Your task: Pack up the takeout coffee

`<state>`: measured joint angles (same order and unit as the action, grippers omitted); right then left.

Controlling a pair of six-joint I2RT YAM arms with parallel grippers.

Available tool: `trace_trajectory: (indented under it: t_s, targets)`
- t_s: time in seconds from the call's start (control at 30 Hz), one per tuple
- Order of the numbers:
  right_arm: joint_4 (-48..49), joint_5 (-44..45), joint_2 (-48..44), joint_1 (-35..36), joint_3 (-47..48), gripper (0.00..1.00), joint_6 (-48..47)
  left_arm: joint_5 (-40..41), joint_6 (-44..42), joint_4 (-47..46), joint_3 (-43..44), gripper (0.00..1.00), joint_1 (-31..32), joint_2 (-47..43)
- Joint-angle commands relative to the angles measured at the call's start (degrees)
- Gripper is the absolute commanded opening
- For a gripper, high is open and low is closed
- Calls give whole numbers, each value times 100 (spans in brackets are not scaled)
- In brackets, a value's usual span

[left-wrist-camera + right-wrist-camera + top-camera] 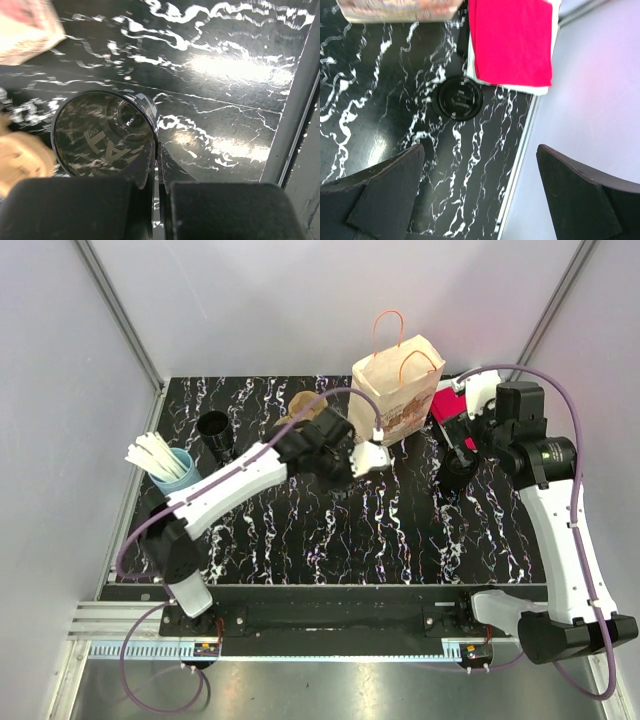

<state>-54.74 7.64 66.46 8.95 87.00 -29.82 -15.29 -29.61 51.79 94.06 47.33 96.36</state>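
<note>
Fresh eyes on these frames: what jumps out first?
The brown paper bag with orange handles, upright at the far centre of the black marbled table, draws the eye first. Next, the left end effector is shut on what looks like the rim of a black cup, close to the bag. On the right, the open right end effector hangs above a black cup standing beside pink napkins.

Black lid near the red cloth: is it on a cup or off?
On a cup. The black lid sits on top of a black cup near the red cloth.
</note>
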Motion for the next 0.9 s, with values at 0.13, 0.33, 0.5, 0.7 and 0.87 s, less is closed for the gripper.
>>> trace_trajectory:
  t_s: [0.13,0.33,0.5,0.7,0.87]
  targets:
    - [297,124,-370,-104,-271,100,135,386,244,-1012,-625,0,365,331]
    - [315,36,-370,-95,-289,100,135,632,324,-1637,-1073,0,408,410]
    - [368,1,-361,-104,-324,100,144,676,315,-1778,-1136,0,400,542]
    - [394,-26,-361,-104,-359,100,144,703,333,-1839,-1065,0,391,665]
    - [385,-61,-379,-104,-386,100,144,738,341,-1883,-1013,0,391,735]
